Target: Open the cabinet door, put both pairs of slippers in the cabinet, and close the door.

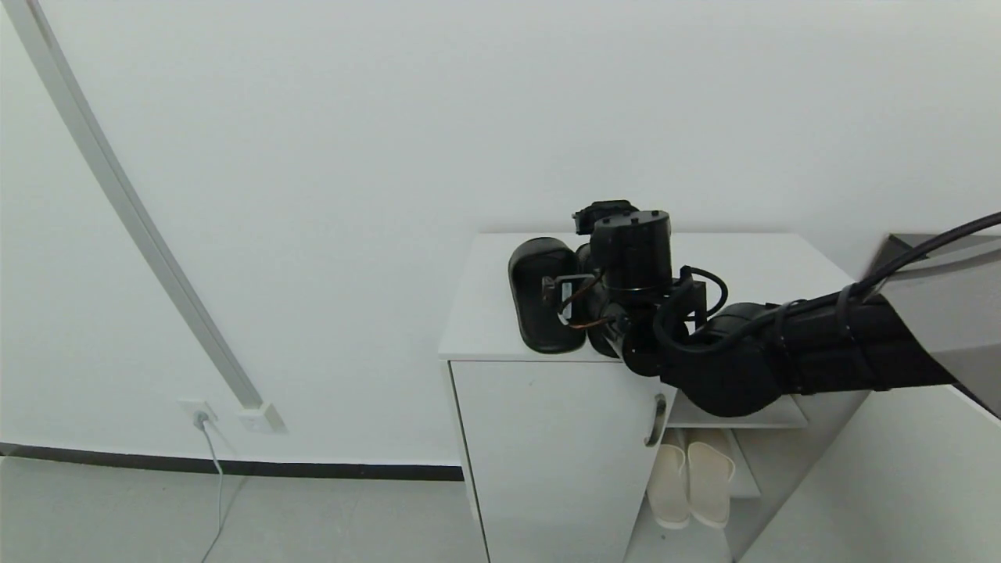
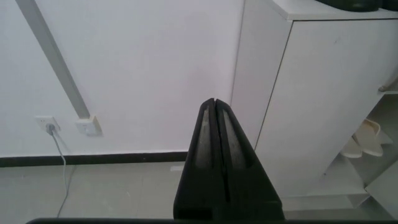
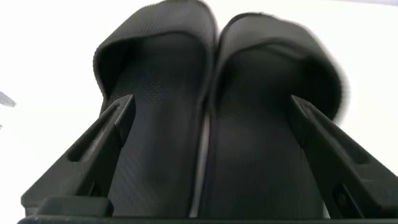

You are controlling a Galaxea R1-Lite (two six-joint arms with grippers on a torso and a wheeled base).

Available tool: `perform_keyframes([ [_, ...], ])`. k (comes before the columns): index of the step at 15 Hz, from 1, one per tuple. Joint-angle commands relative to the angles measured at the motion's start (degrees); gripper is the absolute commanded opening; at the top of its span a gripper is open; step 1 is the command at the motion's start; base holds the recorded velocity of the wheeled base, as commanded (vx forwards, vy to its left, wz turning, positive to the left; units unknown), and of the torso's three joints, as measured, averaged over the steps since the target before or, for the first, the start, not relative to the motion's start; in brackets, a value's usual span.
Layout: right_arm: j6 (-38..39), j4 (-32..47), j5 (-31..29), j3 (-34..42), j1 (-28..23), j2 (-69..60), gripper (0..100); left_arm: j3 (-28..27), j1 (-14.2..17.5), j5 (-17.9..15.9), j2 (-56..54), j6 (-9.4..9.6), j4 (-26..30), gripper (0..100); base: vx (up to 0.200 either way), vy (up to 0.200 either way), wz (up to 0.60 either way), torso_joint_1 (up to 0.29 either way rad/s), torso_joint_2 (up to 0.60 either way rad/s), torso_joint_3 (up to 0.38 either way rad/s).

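Observation:
A pair of black slippers (image 3: 211, 81) lies side by side on top of the white cabinet (image 1: 751, 266); one black slipper (image 1: 541, 294) shows beside my right wrist in the head view. My right gripper (image 3: 211, 99) is open, one finger (image 3: 99, 143) on each outer side of the pair. A pair of white slippers (image 1: 692, 485) rests on a lower shelf inside the cabinet, also seen as white slippers (image 2: 367, 140) in the left wrist view. My left gripper (image 2: 214, 102) is shut on nothing, low and to the left of the cabinet (image 2: 311, 93).
The cabinet's left door (image 1: 547, 453) with its handle (image 1: 658, 420) is closed. The right door (image 1: 884, 485) is swung open toward me. A wall socket with a cable (image 1: 202, 418) and a slanted conduit (image 1: 133, 211) are on the wall to the left.

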Motion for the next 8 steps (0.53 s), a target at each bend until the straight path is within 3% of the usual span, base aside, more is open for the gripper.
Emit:
perform_keyframes([
  [1,-0.05,0.05,0.01,-3.45,-1.08,4.01,100,0.00,0.02,0.01,0.07,-0.01,-0.01,0,0.000,0.000,0.00,0.000,0.00,0.000],
  [8,-0.14,1.99,1.77,-13.03,-3.28,10.25,100,0.00,0.02,0.01,0.07,-0.10,-0.01,0,0.000,0.000,0.00,0.000,0.00,0.000],
])
